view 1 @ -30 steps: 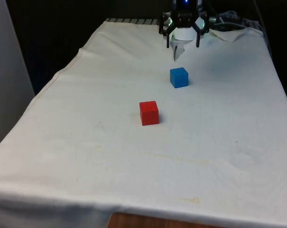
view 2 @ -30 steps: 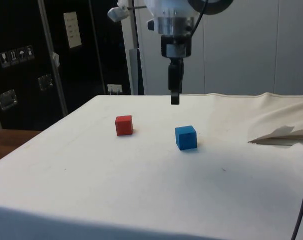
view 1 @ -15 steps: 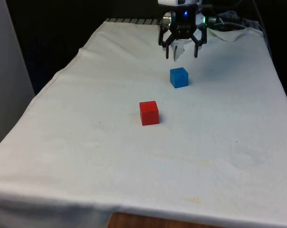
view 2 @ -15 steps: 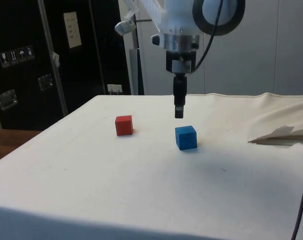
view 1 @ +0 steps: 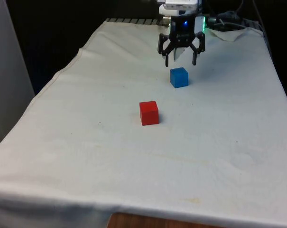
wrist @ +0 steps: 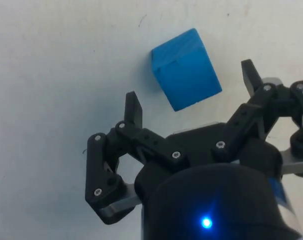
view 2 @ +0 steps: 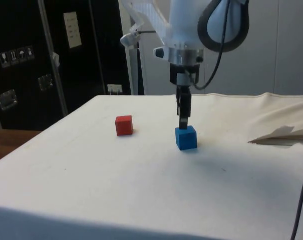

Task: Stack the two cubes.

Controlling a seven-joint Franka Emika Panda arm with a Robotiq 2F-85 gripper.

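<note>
Cubes sit apart on the white cloth that covers the table. The gripper hangs just above the blue cube, its fingers spread wide and holding nothing; in the wrist view the blue cube lies between and just beyond the two fingertips, not touched by them. The side view puts the fingers right over that cube's top. The red cube rests well clear, nearer the front camera and toward the front view's left, with bare cloth between the two.
</note>
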